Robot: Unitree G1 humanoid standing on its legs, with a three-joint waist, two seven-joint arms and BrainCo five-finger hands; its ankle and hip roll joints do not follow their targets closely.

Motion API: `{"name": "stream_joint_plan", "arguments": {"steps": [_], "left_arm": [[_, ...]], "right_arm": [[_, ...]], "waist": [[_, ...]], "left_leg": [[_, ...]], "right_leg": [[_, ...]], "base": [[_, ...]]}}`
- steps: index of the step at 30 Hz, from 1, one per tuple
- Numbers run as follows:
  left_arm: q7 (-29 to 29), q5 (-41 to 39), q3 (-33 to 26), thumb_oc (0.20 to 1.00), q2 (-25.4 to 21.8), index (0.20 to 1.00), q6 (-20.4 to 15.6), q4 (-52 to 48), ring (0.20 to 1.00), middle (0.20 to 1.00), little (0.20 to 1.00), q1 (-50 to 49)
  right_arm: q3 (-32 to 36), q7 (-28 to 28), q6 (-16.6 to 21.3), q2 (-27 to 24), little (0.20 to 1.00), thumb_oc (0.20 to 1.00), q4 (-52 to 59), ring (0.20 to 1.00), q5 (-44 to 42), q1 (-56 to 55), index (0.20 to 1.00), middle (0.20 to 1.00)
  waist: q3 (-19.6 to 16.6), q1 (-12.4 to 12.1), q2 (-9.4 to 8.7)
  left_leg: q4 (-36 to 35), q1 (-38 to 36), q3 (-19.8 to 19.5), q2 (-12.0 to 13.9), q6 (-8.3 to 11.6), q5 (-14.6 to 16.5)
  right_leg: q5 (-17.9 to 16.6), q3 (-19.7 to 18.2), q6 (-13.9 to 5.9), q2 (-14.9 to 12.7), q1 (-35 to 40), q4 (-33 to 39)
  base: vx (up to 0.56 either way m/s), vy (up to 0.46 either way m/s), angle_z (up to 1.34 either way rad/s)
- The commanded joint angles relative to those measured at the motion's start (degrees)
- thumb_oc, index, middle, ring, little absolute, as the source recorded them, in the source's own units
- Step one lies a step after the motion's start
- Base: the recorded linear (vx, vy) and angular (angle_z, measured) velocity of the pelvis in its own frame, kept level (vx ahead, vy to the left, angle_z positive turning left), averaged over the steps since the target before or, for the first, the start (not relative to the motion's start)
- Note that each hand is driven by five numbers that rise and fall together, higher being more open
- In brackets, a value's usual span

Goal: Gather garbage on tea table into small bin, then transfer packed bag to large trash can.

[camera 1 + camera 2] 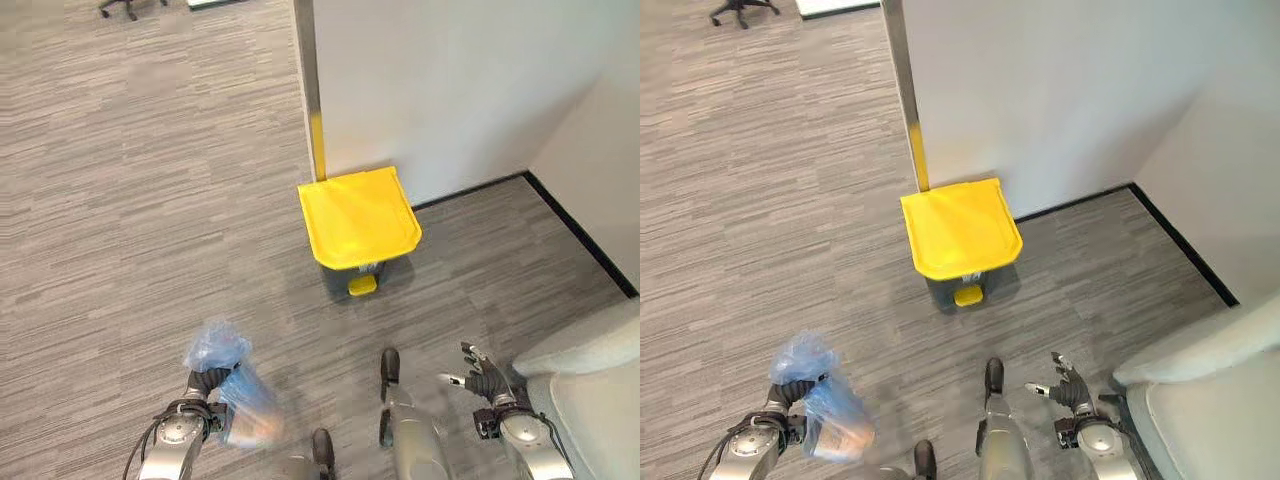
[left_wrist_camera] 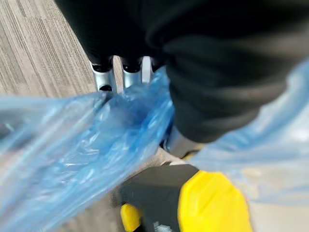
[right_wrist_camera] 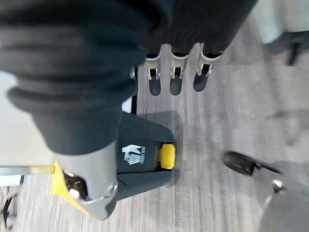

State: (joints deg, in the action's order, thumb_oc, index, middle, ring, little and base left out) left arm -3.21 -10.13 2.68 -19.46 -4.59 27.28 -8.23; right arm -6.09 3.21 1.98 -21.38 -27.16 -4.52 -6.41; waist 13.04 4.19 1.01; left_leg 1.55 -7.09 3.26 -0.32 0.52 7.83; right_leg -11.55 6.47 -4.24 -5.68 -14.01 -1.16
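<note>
A blue plastic garbage bag (image 1: 232,385) hangs from my left hand (image 1: 205,383) at the lower left; the fingers are curled round its gathered neck, seen close in the left wrist view (image 2: 96,145). The large trash can (image 1: 360,228), dark grey with a shut yellow lid and a yellow pedal (image 1: 362,285), stands ahead against the white wall. It also shows in the right wrist view (image 3: 140,159). My right hand (image 1: 481,373) hovers at the lower right, fingers straight (image 3: 175,77) and holding nothing.
White walls (image 1: 450,90) form a corner behind and right of the can, with a metal post (image 1: 312,90) at the wall's edge. A pale grey sofa (image 1: 590,390) fills the lower right. Grey carpet (image 1: 130,200) stretches left, with an office chair base (image 1: 125,8) far off.
</note>
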Motion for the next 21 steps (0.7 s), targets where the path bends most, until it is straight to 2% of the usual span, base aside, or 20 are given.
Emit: {"name": "stream_joint_plan", "arguments": {"steps": [1, 2, 3, 4, 5, 7, 10, 11, 15, 17, 21], "left_arm": [[0.11, -1.68, -1.30, 0.200, -3.41, 0.200, -2.98, -4.14, 0.200, 0.200, 0.200, 0.78], [0.26, -1.92, -0.96, 0.200, -3.19, 0.200, -2.93, -4.06, 0.200, 0.200, 0.200, 0.95], [0.38, -2.40, -0.60, 0.200, -2.73, 0.200, -2.85, -3.47, 0.200, 0.200, 0.200, 1.69], [0.15, -2.79, -0.23, 0.200, -2.44, 0.200, -2.93, -2.81, 0.200, 0.200, 0.200, 2.55], [0.14, -2.79, -0.21, 0.200, -2.43, 0.200, -2.94, -2.78, 0.200, 0.200, 0.200, 2.58], [-0.09, -2.75, 0.82, 0.200, -2.14, 0.200, -3.09, -1.73, 0.200, 0.200, 0.200, 3.62], [-0.30, -2.98, 0.90, 0.200, -2.34, 0.200, -3.08, -1.87, 0.200, 0.200, 0.200, 3.95], [-0.29, -3.12, 0.71, 0.200, -2.34, 0.200, -3.12, -2.25, 0.200, 0.200, 0.200, 3.54], [0.19, -2.17, -0.56, 0.200, -2.82, 0.200, -2.65, -2.87, 0.200, 0.200, 0.200, 1.16], [0.36, -2.11, -1.39, 0.200, -3.33, 0.200, -2.52, -2.93, 0.200, 0.200, 0.200, 0.80], [0.53, -2.02, -1.53, 0.200, -3.33, 0.200, -2.46, -3.17, 0.200, 0.200, 0.200, 0.33]], "right_arm": [[2.76, 0.62, 2.71, -1.81, 1.000, 1.000, 1.37, 1.000, -1.49, 1.16, 1.000, 1.000], [2.94, 0.73, 2.87, -2.12, 1.000, 1.000, 1.50, 1.000, -1.91, 1.24, 1.000, 1.000], [3.23, 0.95, 2.86, -2.78, 1.000, 1.000, 1.01, 1.000, -2.06, 1.01, 1.000, 1.000], [3.19, 1.49, 2.90, -3.20, 1.000, 1.000, 0.35, 1.000, -2.16, 1.39, 1.000, 1.000], [3.20, 1.49, 2.91, -3.21, 1.000, 1.000, 0.33, 1.000, -2.16, 1.41, 1.000, 1.000], [3.72, 2.10, 3.13, -3.73, 1.000, 1.000, -0.78, 1.000, -3.13, 2.11, 1.000, 1.000], [3.76, 2.65, 3.28, -3.83, 1.000, 1.000, -1.12, 1.000, -3.54, 2.43, 1.000, 1.000], [3.74, 2.61, 3.18, -3.57, 1.000, 1.000, -1.40, 1.000, -3.59, 2.34, 1.000, 1.000], [4.04, 1.92, 2.34, -1.95, 1.000, 1.000, -1.85, 1.000, -2.92, 1.40, 1.000, 1.000], [3.64, 1.47, 1.88, -1.20, 1.000, 1.000, -2.42, 1.000, -2.52, 1.45, 1.000, 1.000], [3.26, 0.97, 1.56, -0.98, 1.000, 1.000, -2.73, 1.000, -2.04, 1.35, 1.000, 1.000]], "waist": [[-1.91, 0.73, -1.89], [-1.95, 0.75, -1.82], [-2.47, 1.04, -1.44], [-2.40, 0.85, -1.47], [-2.35, 0.86, -1.46], [-1.74, -0.03, -3.10], [-1.07, -0.69, -3.35], [-1.07, -0.78, -3.32], [-2.52, -1.26, -3.49], [-3.20, -1.66, -3.96], [-3.92, -1.77, -4.30]], "left_leg": [[10.92, 2.66, -0.66, 1.98, 3.47, 1.35], [13.34, 4.05, -1.15, 2.53, 4.01, -0.70], [15.56, 5.04, -0.36, 4.54, 4.80, -3.96], [15.49, 6.35, -0.31, 4.89, 4.29, -4.44], [15.50, 6.32, -0.33, 4.89, 4.29, -4.42], [11.99, 13.61, 0.28, 2.47, 3.28, -0.78], [11.39, 16.04, 1.68, 2.27, 3.56, -2.22], [10.32, 15.45, 2.98, 3.19, 3.98, -2.89], [6.00, 11.11, 2.75, 1.65, 2.65, -2.11], [5.04, 9.19, 3.61, 1.29, 1.64, -1.45], [4.04, 7.44, 4.16, 0.75, 0.92, -0.89]], "right_leg": [[9.34, 0.84, -2.27, -1.29, -0.25, -5.06], [9.93, 1.30, -1.74, -0.89, 0.43, -4.95], [12.38, 2.55, -0.16, 0.16, 2.47, -4.80], [13.80, 2.75, 0.37, 0.62, 3.96, -4.49], [13.82, 2.77, 0.37, 0.61, 4.01, -4.49], [14.86, 2.41, 0.03, -0.43, 7.04, -2.55], [14.94, 2.59, 0.14, -0.35, 8.10, -2.21], [15.31, 2.70, 0.11, -0.20, 8.38, -2.37], [14.74, 1.12, -0.60, 0.22, 10.45, -1.80], [14.24, 0.28, -1.19, -0.14, 10.93, -1.57], [13.89, -0.43, -1.73, -0.37, 11.69, -1.08]], "base": [[0.29, -0.335, 0.69], [0.40, -0.427, 0.62], [0.33, -0.313, 0.42], [0.27, -0.233, 0.26], [0.18, -0.104, 0.10], [0.16, -0.037, 0.22], [0.04, 0.023, 0.06], [0.12, 0.133, -0.64], [0.13, 0.133, -0.78], [0.09, 0.121, -0.09], [0.04, 0.063, 0.13]]}}
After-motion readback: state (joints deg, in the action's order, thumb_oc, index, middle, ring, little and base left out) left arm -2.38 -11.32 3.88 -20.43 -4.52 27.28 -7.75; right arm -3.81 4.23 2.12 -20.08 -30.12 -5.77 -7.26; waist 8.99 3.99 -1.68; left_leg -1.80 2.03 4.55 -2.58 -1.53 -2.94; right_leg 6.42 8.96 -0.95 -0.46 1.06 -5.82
